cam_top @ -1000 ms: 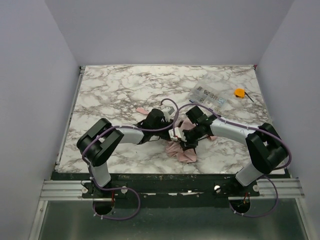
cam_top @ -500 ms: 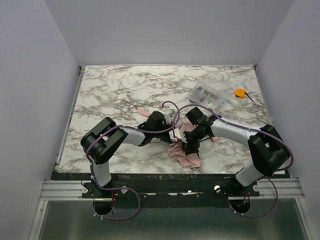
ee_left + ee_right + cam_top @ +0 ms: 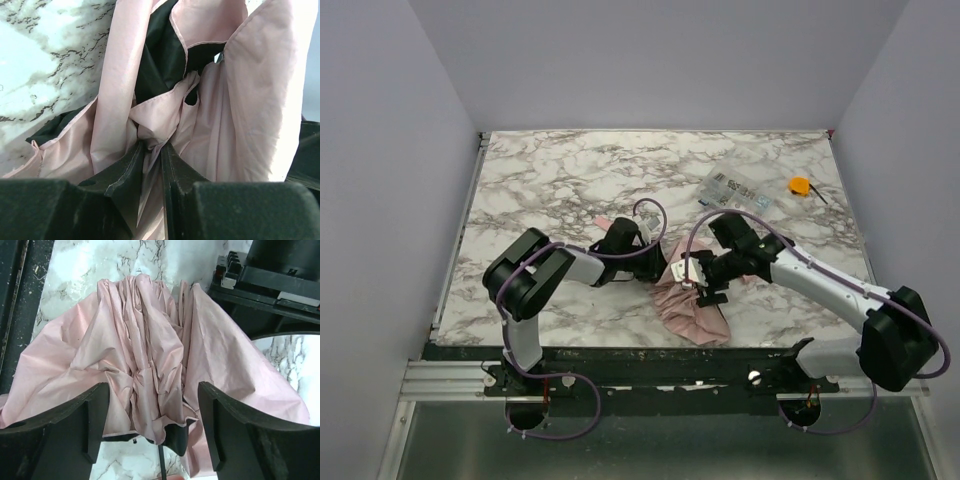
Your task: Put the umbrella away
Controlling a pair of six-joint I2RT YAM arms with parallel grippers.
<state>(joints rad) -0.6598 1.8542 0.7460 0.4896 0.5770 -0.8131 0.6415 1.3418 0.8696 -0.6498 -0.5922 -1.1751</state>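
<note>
Marble-patterned tabletop (image 3: pixel 550 170), pale lilac walls (image 3: pixel 380 150) on three sides.

Top view: pale pink fabric folding umbrella (image 3: pixel 690 310) is seen crumpled on the table, centre, close to the near edge, between the two arms. Left gripper (image 3: pixel 655 260) is set at the fabric's far left corner, right gripper (image 3: pixel 703 278) just beside it on the right. Jaw states cannot be read from up here. Clear labelled plastic packet (image 3: pixel 735 188) and small round orange object (image 3: pixel 800 186) are parked at the far right, well apart from the umbrella.

Left wrist view: left gripper (image 3: pixel 152 165) is clenched on a bunched fold of the umbrella (image 3: pixel 125 90). Pink fabric is pinched in the narrow slot between the black fingers (image 3: pixel 122 180). Dark inner lining (image 3: pixel 160 55) is exposed between the pink folds above. Marble is visible at the upper left.

Right wrist view: right gripper (image 3: pixel 155 425) is released, black fingers (image 3: pixel 92 420) spread wide either side of the gathered pleats of the umbrella (image 3: pixel 150 350). Fabric is straddled, not gripped; contact with the pads cannot be confirmed. Thin dark shaft (image 3: pixel 160 462) is seen below the fabric edge at the bottom. Canopy is fanned out over the marble.
</note>
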